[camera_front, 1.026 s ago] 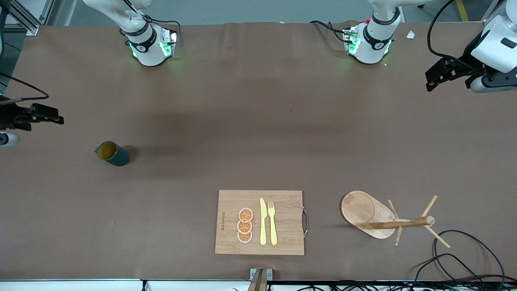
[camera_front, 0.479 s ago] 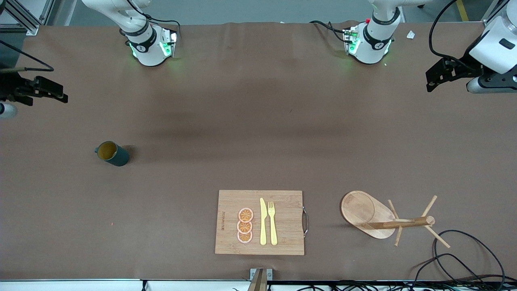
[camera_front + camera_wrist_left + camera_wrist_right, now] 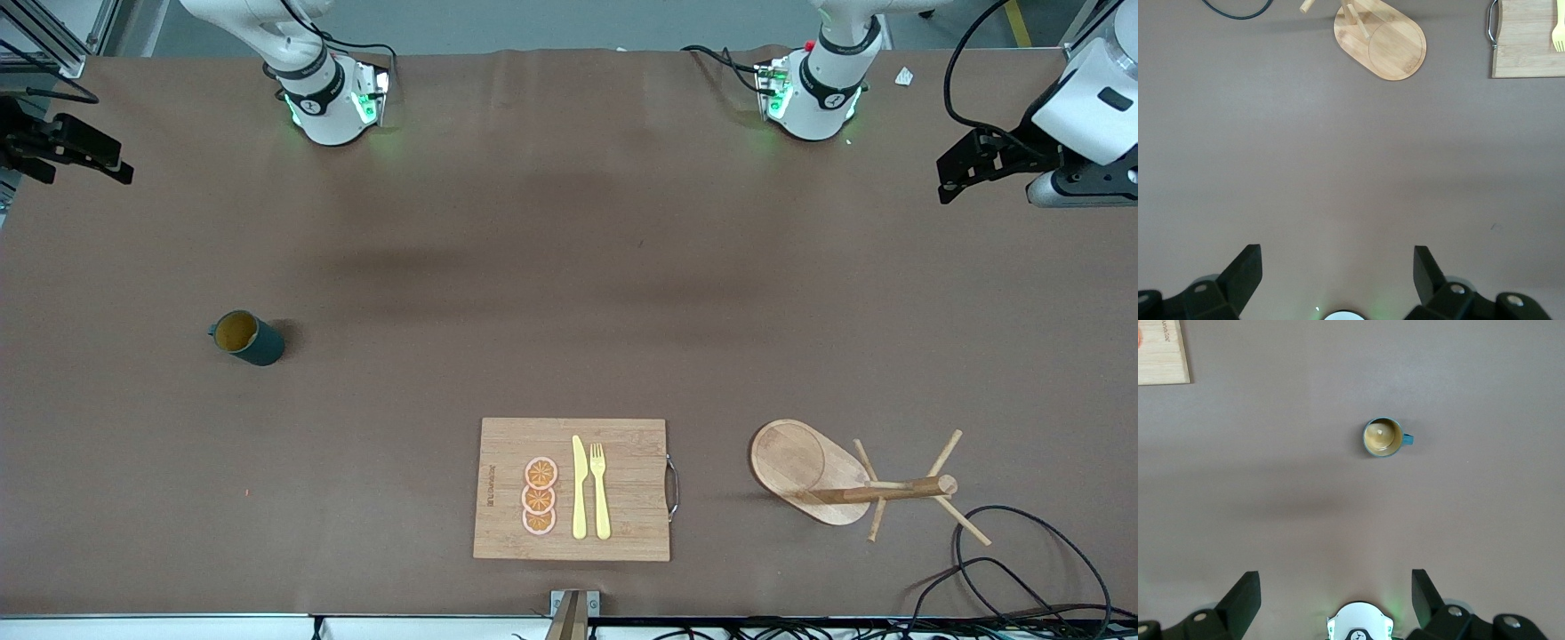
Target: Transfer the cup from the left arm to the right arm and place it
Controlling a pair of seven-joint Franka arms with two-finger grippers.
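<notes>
At the right arm's end of the table (image 3: 569, 267), the right gripper (image 3: 116, 169) hangs wide open and empty, well apart from the cup (image 3: 246, 338), which stands upright. The right wrist view shows the cup's (image 3: 1383, 437) yellow inside from above. The left gripper (image 3: 949, 182), wide open and empty, waits well away from the wooden peg rack (image 3: 853, 480).

**What you can't really see here**

Right gripper (image 3: 111, 169) is half off the front view's edge, body mostly cut. Left arm's wrist (image 3: 1089, 116) runs off the edge at the left arm's end too. Left wrist view clips the board (image 3: 1528, 40), showing only a corner with its handle and fork tines (image 3: 1558, 41); the rack (image 3: 1351, 17) loses some of its pegs. Right wrist view catches just a board corner (image 3: 1161, 350).
</notes>
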